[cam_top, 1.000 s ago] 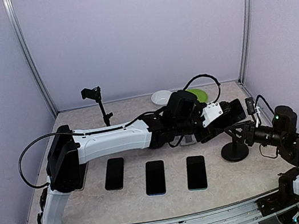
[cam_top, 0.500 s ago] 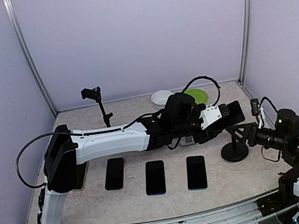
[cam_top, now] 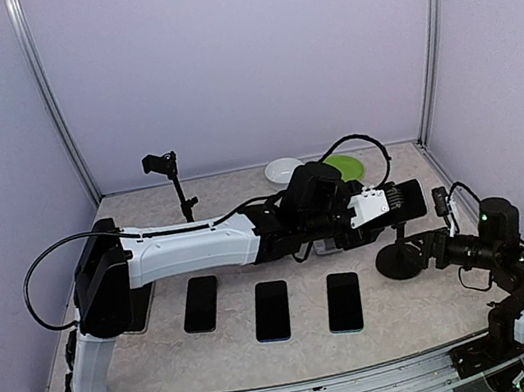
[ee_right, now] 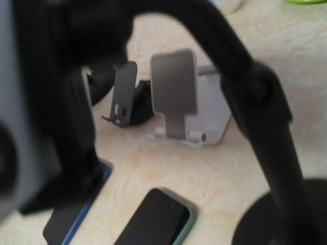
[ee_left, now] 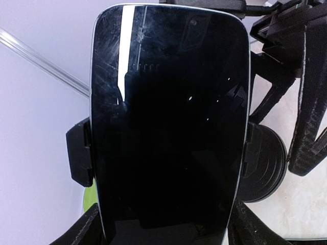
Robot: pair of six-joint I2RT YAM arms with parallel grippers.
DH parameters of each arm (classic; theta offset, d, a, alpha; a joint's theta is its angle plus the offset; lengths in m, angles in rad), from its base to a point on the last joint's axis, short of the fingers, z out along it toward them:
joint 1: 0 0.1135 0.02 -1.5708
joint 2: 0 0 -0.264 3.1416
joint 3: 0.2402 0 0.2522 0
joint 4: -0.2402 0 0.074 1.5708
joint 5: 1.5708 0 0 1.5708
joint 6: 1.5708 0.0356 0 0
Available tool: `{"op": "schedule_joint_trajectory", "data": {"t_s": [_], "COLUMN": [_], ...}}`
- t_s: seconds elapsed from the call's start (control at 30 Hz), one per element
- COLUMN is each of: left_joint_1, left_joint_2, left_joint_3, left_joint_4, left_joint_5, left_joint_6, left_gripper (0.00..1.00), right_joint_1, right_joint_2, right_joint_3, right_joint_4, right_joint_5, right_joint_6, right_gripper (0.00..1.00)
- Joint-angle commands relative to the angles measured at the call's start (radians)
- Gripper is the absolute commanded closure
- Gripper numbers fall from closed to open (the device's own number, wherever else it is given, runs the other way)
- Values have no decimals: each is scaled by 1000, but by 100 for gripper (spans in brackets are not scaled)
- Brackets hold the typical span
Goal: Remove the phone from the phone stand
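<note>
The left hand (cam_top: 393, 201) is clenched on the phone (ee_left: 168, 127). Its fingers (ee_left: 86, 228) press the two long edges near the phone's lower end, and the dark glass faces the wrist camera. Farther up, black side lugs (ee_left: 79, 153) hug both long edges at mid-length. They look to be the cradle of the phone stand (cam_top: 400, 260), so the phone is not yet free of it. The stand's round foot sits on the bench (cam_top: 169, 360), below the left hand and slightly nearer, with its stem rising to the phone.

The right hand (cam_top: 437, 249) lies low, just right of that foot, and is released. In its own view, pale bench shows between one blurred finger and the stem, so nothing is pinched.

Nearer than the left hand, four handsets lie flat in a row: one partly behind the left arm, then the left spare phone (cam_top: 201, 303), middle spare phone (cam_top: 272, 310) and right spare phone (cam_top: 344, 301). Strips of bench separate them. Beyond the left hand, a green plate (cam_top: 348, 166) and a white bowl (cam_top: 283, 169) sit near the back wall. Past the stem, a white stand (ee_right: 189, 102) and a black stand (ee_right: 122, 97) stand side by side. Open air lies above the left hand.
</note>
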Motion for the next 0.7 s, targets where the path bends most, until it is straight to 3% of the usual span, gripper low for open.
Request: {"op": "schedule_joint_trajectory", "data": {"t_s": [0.0,0.13,0.3,0.67], "left_joint_1": [5,3,0,-44], "left_joint_2": [-98,-126,-148,-168], "left_joint_3": [-8,-66,-105,-197], "left_joint_4": [96,139,168,244], "left_joint_5": [-31,-9,3,-25], "left_joint_6": [34,72,100,229], "left_gripper": [64,64,64,65], "right_joint_1": [13,13,13,15], "right_joint_2": [-26,37,172,502], "right_joint_3": [8,6,6,7], "right_joint_4": [-93,-95,8,234], "right_joint_5": [71,196,241,147], "right_joint_6": [-24,40,87,60], "right_gripper": [12,25,42,66]}}
